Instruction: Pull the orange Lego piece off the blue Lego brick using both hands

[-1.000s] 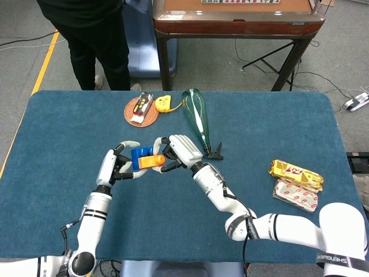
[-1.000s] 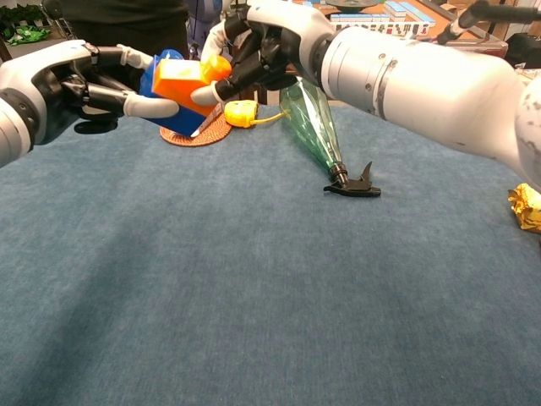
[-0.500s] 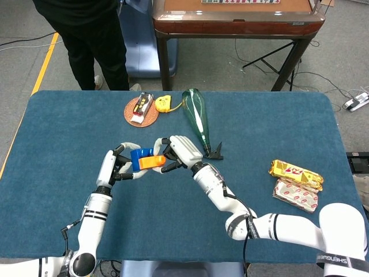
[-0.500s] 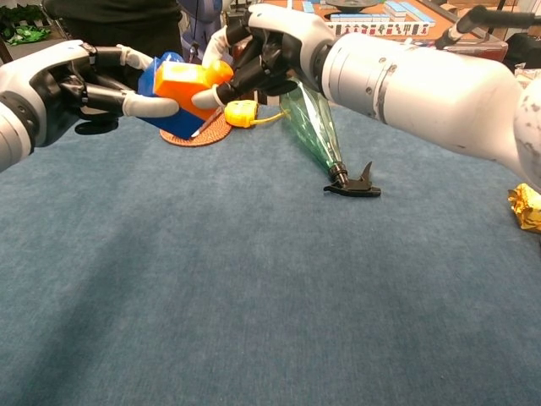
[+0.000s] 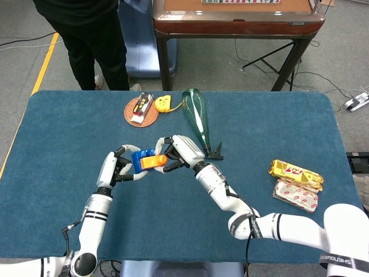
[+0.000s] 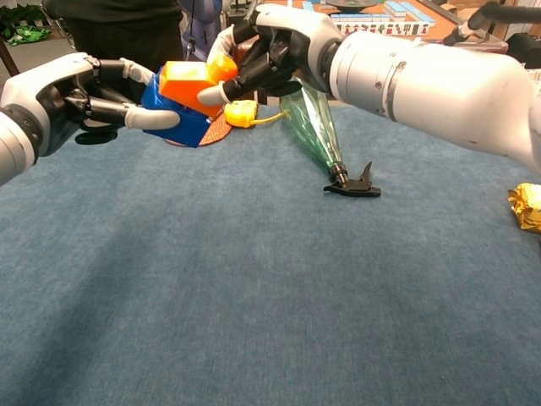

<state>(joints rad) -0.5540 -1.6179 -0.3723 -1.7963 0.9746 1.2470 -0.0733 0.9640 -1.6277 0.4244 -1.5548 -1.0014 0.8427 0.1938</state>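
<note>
Now the orange Lego piece (image 6: 193, 82) tilts up off the blue Lego brick (image 6: 179, 112), a gap opening since a second ago. My left hand (image 5: 113, 168) grips the brick; my right hand (image 5: 180, 151) pinches the orange piece at 3 o'clock, above the surface (image 5: 173, 231). I judge separation near.

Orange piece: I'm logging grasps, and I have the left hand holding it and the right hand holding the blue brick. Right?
Swapped. In the chest view the right hand holds the orange piece; the left hand holds the blue brick.
</note>
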